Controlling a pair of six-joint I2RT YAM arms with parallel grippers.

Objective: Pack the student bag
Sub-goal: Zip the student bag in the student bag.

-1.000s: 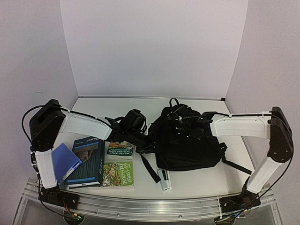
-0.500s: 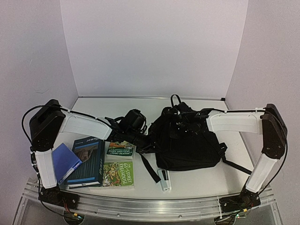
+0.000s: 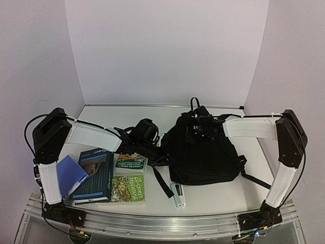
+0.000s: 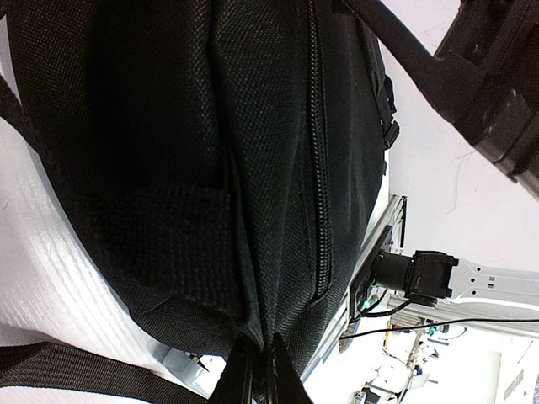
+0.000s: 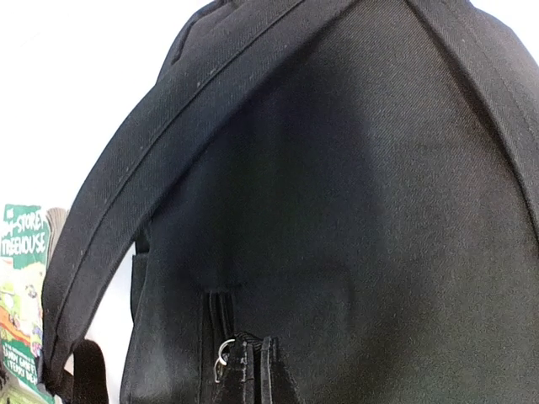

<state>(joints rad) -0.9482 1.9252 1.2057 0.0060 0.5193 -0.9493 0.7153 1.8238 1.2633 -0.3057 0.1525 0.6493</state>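
Right fingers (image 5: 248, 374), closed tight on the top of the student bag (image 3: 203, 152), are tugging at it in mid-frame. Left fingers (image 4: 240, 383) are pinching its seam, likely bracing it for unzipping.

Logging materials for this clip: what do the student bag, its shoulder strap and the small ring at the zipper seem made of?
Student bag: black woven cloth, likely nylon or polyester, matte; the grain of the weave shows up close. Shoulder strap: flat woven webbing, matte, with fine diagonal ribs. Ring: seemingly metal, from its silvery glint, though too small to be sure.
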